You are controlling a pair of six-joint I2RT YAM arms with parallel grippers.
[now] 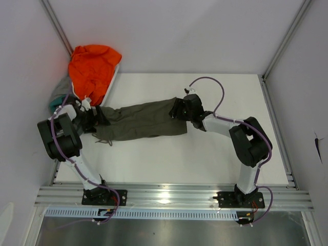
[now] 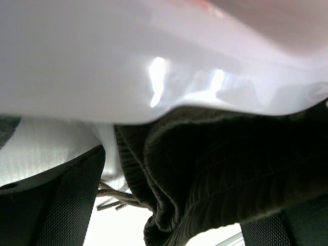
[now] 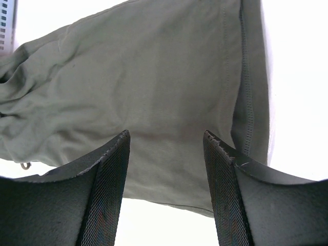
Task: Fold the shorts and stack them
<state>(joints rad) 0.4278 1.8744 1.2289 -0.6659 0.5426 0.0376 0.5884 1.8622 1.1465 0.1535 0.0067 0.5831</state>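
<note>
Looking down on the table, we see the olive green shorts stretched out between our two claws; the left claw gapes at its widest, ribbed waistband bunched between its fingers with the drawstring dangling by the left one, nothing pinched; the right claw stands parted over the leg end, smooth cloth just ahead of its tips, nothing clamped; beyond the left claw an orange garment heaps beside grey shorts, a teal garment peeking out beside them.
</note>
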